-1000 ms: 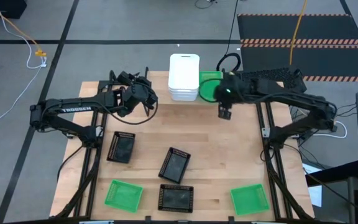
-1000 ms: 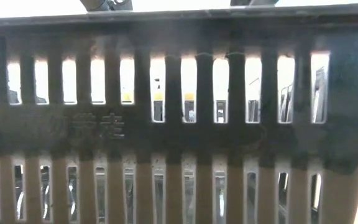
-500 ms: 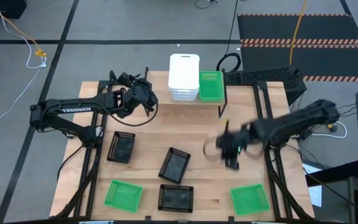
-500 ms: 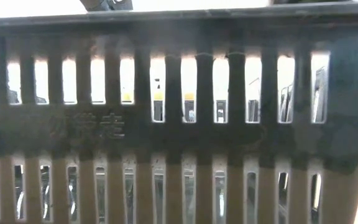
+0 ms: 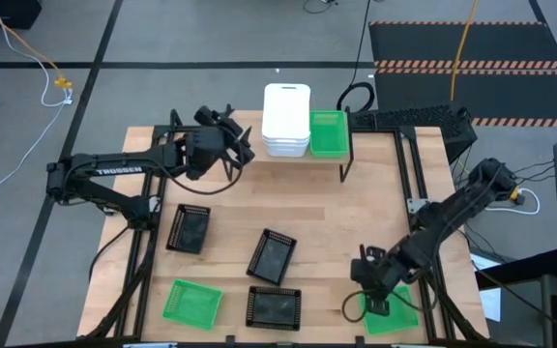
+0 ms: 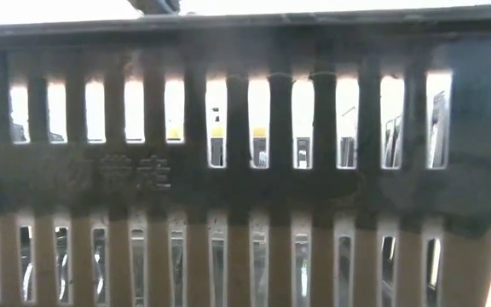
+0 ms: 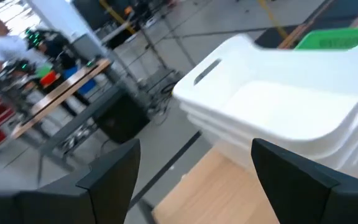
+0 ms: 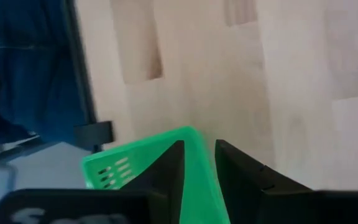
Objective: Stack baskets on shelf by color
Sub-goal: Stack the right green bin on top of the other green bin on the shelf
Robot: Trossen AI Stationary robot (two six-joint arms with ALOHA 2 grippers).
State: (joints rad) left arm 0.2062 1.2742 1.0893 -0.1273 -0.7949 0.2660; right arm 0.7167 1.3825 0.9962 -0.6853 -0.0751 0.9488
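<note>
A: Right gripper (image 5: 377, 302) is down at the near right corner of the table (image 5: 356, 217), sitting over the far-left rim of the green basket (image 5: 391, 309) there. In the wrist view its fingers (image 8: 166, 168) stand either side of that basket's rim (image 8: 138, 163), close together with only a narrow gap between them. I can't tell whether they're actually pinching the wall.

B: And the left one?

A: Left gripper (image 5: 232, 145) is up at the far end, just beside the stack of white baskets (image 5: 286, 121). Its fingers (image 7: 114, 168) are spread wide, nothing between them, and the white stack (image 7: 278, 106) fills the view ahead of them.

B: What's on the shelf (image 5: 329, 158)?

A: The white stack at its left end, and one green basket on the shelf (image 5: 328, 133) right beside it, touching or nearly so. A sliver of that green one (image 7: 337, 38) shows behind the white stack from the left wrist.

B: The rest are loose on the table?

A: Yes. Three black mesh ones: one on the left side (image 5: 189, 228), a tilted one near the middle (image 5: 272, 255), and one at the front edge (image 5: 275, 305). Another green basket at the front left (image 5: 192, 302), just beside that front black one.

B: The low camera gives you anything?

A: Only the slatted wall of a black basket (image 6: 245, 170) pressed right up against the lens, bits of the room showing through the slots.
</note>
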